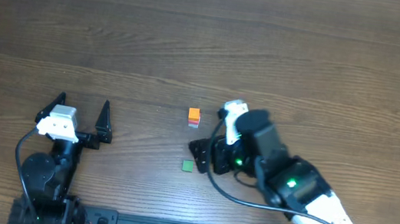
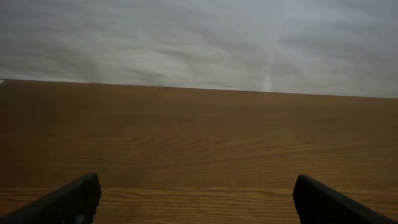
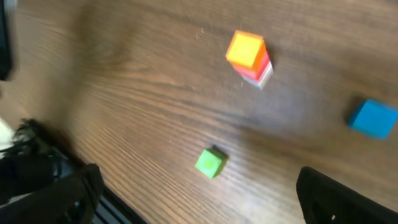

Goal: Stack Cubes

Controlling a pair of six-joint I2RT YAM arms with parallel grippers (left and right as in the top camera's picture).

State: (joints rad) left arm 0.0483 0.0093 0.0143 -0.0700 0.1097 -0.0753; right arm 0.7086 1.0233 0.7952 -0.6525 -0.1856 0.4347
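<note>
Fingers (image 3: 69,194) of your right gripper (image 3: 199,179) stand wide apart with nothing between them, hanging above the surface (image 1: 331,60) toward the edge where the arm bases stand. The green cube (image 3: 210,162) lies loose just ahead of the gap, roughly on its centre line, touching neither finger. Your stack (image 3: 250,55) stands farther out: orange on top, red under it, and what looks like a pale cube at the bottom. The blue cube (image 3: 372,118) sits alone off to one side, apart from both the stack and the green cube. By the look of it you are partway through, with three cubes up and green and blue still to go. Green looks like your nearest pick. Your left gripper (image 1: 82,106) is also spread wide and empty, well apart from all the cubes, nearer the left edge.
</note>
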